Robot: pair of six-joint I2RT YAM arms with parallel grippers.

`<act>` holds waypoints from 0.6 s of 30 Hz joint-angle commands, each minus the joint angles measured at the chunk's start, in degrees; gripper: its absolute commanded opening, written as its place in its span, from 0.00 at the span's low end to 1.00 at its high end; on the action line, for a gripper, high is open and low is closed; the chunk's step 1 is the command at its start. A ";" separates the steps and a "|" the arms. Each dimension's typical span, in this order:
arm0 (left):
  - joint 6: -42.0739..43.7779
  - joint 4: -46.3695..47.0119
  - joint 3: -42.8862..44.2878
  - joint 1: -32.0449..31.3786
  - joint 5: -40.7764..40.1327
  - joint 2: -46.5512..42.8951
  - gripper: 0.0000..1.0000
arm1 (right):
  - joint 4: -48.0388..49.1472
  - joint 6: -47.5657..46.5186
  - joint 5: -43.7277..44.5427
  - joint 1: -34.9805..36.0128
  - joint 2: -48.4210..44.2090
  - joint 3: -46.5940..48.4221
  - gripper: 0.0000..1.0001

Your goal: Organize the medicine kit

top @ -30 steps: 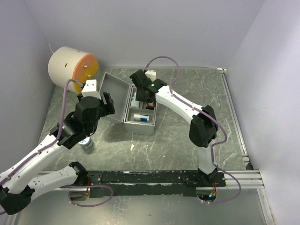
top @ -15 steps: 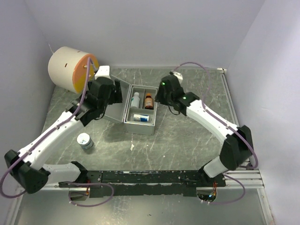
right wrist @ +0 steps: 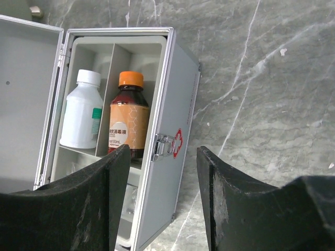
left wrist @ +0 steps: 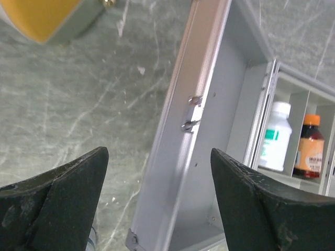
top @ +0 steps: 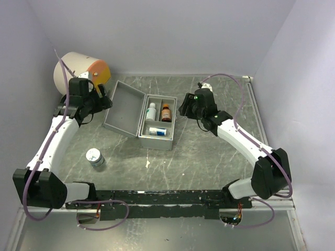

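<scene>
The left arm [top: 55,138] and the right arm [top: 238,137] are each built of glossy white tubular link shells joined by bulky matt black joint housings, and both rise from a black slotted base rail [top: 167,197]. A thin mauve cable [top: 222,75] loops loosely along each arm, and a small green light [top: 197,96] glows on the right arm's black wrist housing. The gripper fingers [left wrist: 57,204] are black, wedge-shaped, matt and faintly scuffed.

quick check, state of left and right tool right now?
Left tool: open, holding nothing.
Right tool: open, holding nothing.
</scene>
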 commanded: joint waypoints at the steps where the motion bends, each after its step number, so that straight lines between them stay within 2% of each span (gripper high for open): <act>1: -1.79 6.17 -5.91 6.24 21.79 -0.91 0.89 | 4.04 -0.76 -4.19 -2.08 -1.12 -1.55 0.54; 4: -2.63 9.19 -9.10 8.87 28.68 -0.88 0.88 | 5.54 -0.34 -5.99 -2.43 -1.60 -2.52 0.54; 8: -3.20 11.23 -11.82 11.39 33.13 0.10 0.87 | 5.52 0.32 -6.39 -2.46 -2.11 -2.90 0.53; 12: -3.11 13.26 -11.97 12.10 40.85 1.41 0.81 | 5.64 1.22 -6.17 -2.52 -2.89 -3.04 0.53; 18: -2.20 12.19 -9.72 12.09 41.96 -0.49 0.74 | 5.21 1.83 -5.37 -2.52 -2.80 -3.09 0.53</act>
